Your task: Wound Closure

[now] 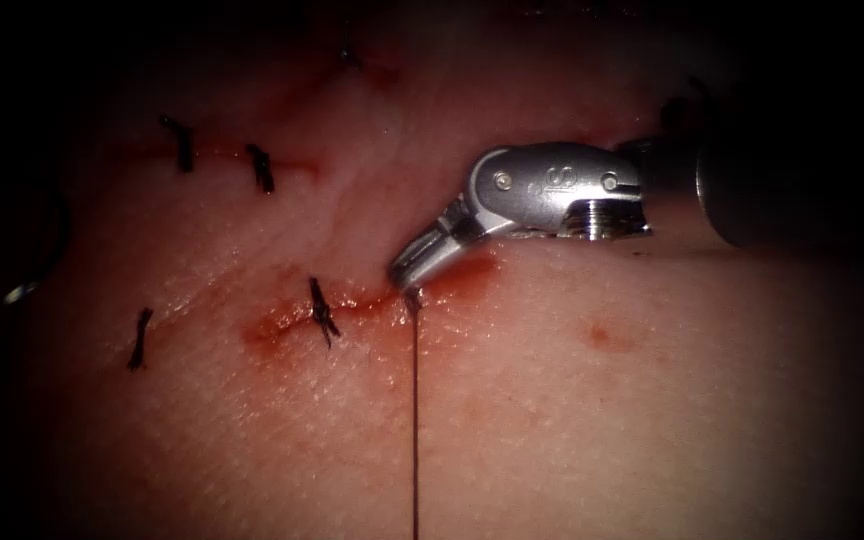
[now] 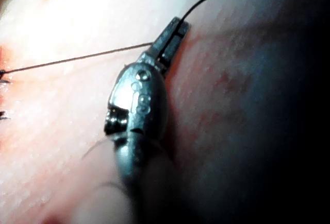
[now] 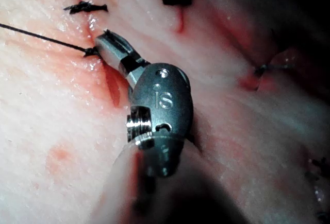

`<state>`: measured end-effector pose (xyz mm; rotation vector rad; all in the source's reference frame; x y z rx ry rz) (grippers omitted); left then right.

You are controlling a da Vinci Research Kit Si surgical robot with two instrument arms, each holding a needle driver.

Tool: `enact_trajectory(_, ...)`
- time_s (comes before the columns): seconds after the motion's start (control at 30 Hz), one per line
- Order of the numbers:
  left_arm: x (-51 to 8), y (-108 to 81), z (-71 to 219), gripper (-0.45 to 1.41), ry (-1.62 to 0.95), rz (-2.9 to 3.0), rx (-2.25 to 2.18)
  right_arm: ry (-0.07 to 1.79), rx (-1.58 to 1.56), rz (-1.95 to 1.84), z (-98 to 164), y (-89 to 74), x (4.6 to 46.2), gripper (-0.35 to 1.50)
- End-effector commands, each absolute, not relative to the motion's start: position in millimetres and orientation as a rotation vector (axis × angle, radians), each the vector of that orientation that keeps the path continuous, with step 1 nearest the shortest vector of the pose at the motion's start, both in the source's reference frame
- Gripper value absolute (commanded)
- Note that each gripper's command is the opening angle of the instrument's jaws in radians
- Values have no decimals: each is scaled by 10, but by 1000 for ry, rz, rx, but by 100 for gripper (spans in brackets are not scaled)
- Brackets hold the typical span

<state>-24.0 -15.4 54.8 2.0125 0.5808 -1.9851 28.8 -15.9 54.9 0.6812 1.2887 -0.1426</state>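
1. Two tools are at work. Nearest you, in the left wrist view, your left tool point(image 2: 178, 27) is clenched on the thread point(image 2: 77, 59). One length runs taut from the jaws towards the stitched cut, and another curves away from the tip.
2. In the endoscope view the thread point(image 1: 415, 420) runs as one straight dark line up the pale tissue point(image 1: 602, 420) from the near edge. It ends at the cut point(image 1: 362, 300).
3. At that spot sits your right tool point(image 1: 402, 277), which reaches in from the right with its wrist bent down. Its jaws are pressed together, and the tip touches the tissue just where the thread meets the cut. You cannot tell whether the thread is pinched between them. The right wrist view shows the same tip point(image 3: 105, 39) beside the thread's end point(image 3: 41, 36).
4. Red fluid point(image 1: 467, 272) lies along the cut under and to the right of that tip.
5. Just left of the tip, a finished stitch point(image 1: 323, 312) crosses the cut. Another short stitch point(image 1: 139, 338) lies further left.
6. Farther back, two more stitches point(image 1: 260, 168) cross a second red line.
7. At the dim left edge, well left of the cut, a thin curved shape point(image 1: 20, 292) may be the needle. Neither tool holds it. Whether it is in the tissue cannot be told.
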Motion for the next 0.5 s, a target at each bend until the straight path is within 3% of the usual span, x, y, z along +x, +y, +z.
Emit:
enact_trajectory(0.03, -246, -159, 554, -45, 584, -1985, 2010, 1291, 676, -140, 553, -153, 300, -35)
enact_trajectory(0.5, -258, -203, 555, -45, 657, -1957, 1978, 1262, 602, -77, 560, -139, 309, -35)
